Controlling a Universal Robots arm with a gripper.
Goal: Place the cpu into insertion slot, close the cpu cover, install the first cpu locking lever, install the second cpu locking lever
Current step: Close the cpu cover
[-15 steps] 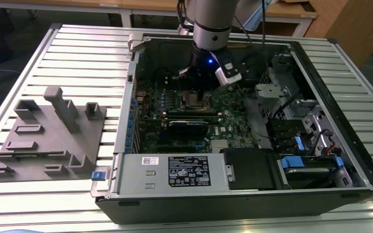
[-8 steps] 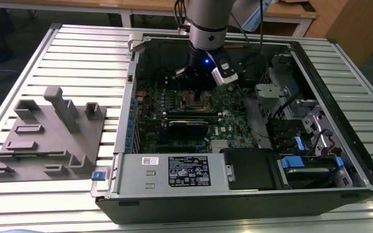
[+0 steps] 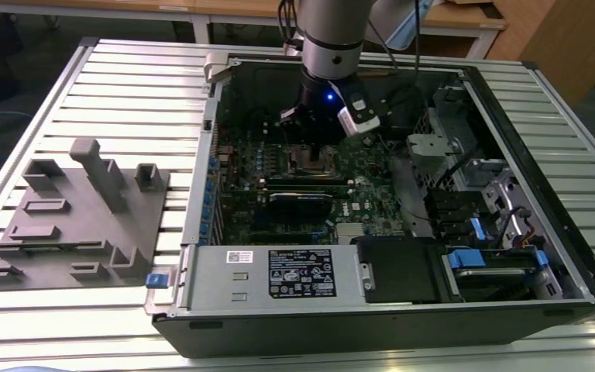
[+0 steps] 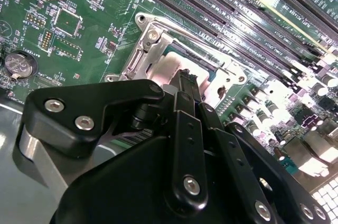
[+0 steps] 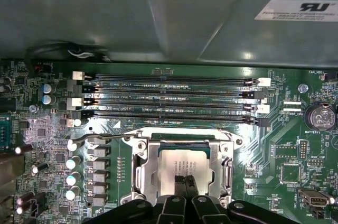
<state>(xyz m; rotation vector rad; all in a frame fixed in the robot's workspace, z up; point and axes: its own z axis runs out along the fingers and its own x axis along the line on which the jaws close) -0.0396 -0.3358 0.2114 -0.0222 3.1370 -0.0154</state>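
The cpu (image 5: 185,156) lies flat in its socket on the green motherboard, its pale metal top showing through the square opening of the cpu cover (image 5: 141,166). The silvery cover frame lies down around the chip. My gripper (image 5: 185,183) is directly over the chip's middle, its black fingertips together and at or just above the metal top. In the second wrist view the same fingers (image 4: 186,84) hide part of the cpu (image 4: 168,66) and cover (image 4: 138,57). A thin wire lever (image 5: 113,136) runs along the socket's edge by the memory slots. In the exterior view the gripper (image 3: 316,151) is down inside the open computer case.
Long black memory slots (image 5: 169,100) lie beside the socket, with a row of capacitors (image 5: 74,163) on another side. A coin battery (image 5: 320,117) sits on the board. The case's metal wall (image 5: 158,12) rises beyond the slots. A grey fixture block (image 3: 70,217) rests on the slatted table.
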